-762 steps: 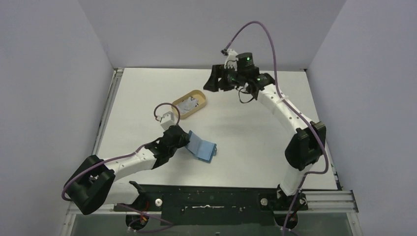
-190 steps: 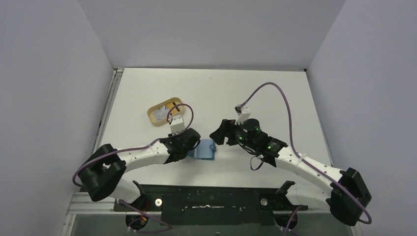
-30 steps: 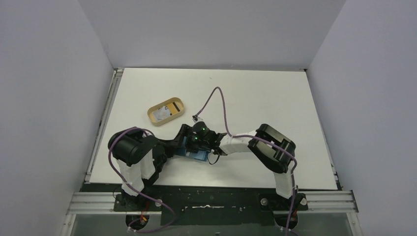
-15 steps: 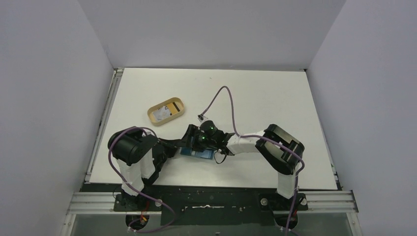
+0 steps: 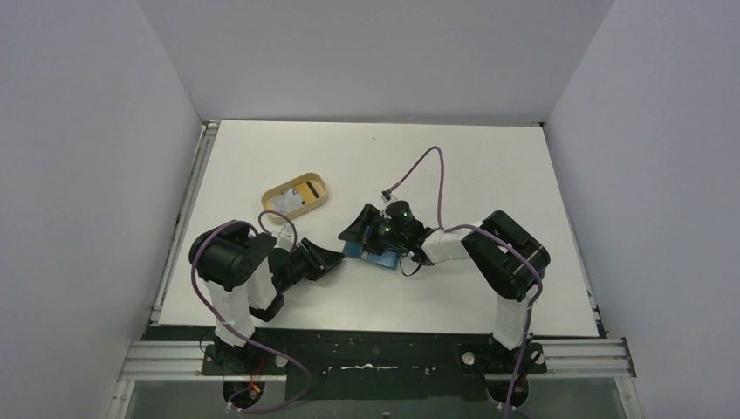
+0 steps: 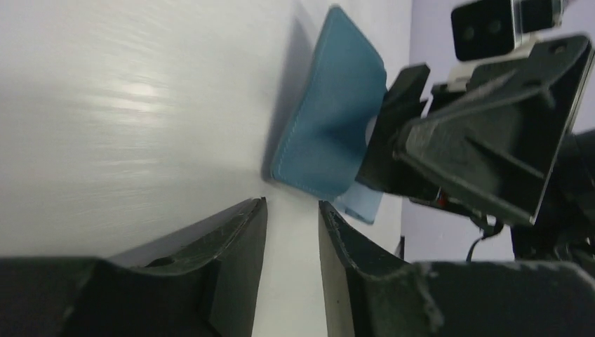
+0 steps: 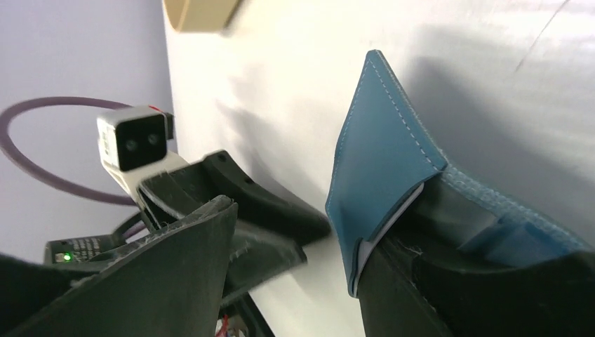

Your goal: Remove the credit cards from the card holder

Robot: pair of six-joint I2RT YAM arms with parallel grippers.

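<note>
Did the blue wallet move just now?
Yes. In the top view the card holder has shifted to the right over the last half second, so it now lies further right of the tan tray, which stayed put.

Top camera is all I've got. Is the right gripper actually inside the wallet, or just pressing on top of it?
Observer: The right wrist view shows the wallet tilted open, with one finger of the open right gripper slid in under its raised side.
Operator: Any card showing in there?
Observer: Yes, a whitish card edge peeks out of the fold beside that finger.
Operator: And the left gripper?
Observer: In the left wrist view, the left gripper sits just short of the wallet, not touching it, with nothing between its fingers.
</note>
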